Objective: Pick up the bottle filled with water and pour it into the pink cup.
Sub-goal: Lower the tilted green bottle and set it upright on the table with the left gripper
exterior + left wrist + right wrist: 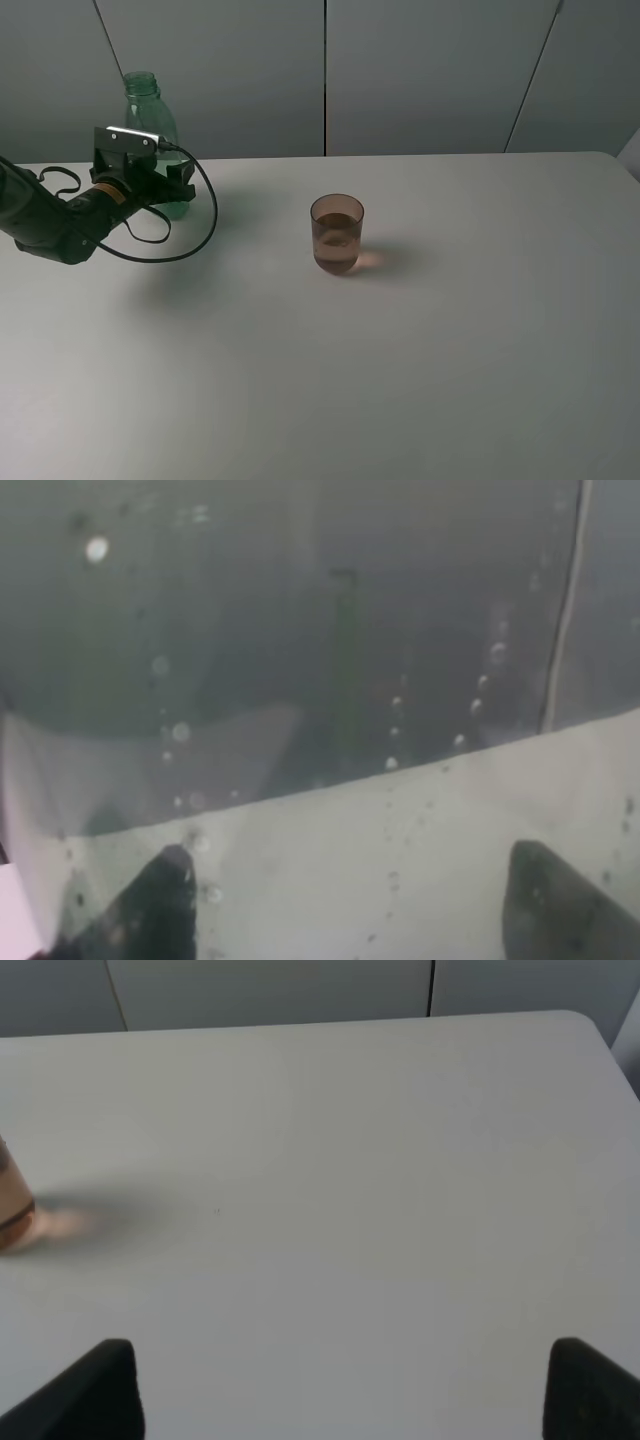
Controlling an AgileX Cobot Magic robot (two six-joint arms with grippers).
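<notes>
The green bottle (148,112) stands upright at the far left of the table, without a cap. My left gripper (178,186) is around its lower body. In the left wrist view the bottle's wall (330,680), dotted with droplets, fills the picture, and my left gripper (360,905) has a finger on each side of it. The pink cup (337,235) stands near the table's middle with some liquid in it. Its edge shows in the right wrist view (10,1205). My right gripper (350,1390) is open and empty over bare table, well right of the cup.
A black cable (205,215) loops from the left wrist toward the cup's side. The white table (450,350) ends at a grey panelled wall (420,70) just behind the bottle. The table's right corner (590,1025) shows in the right wrist view.
</notes>
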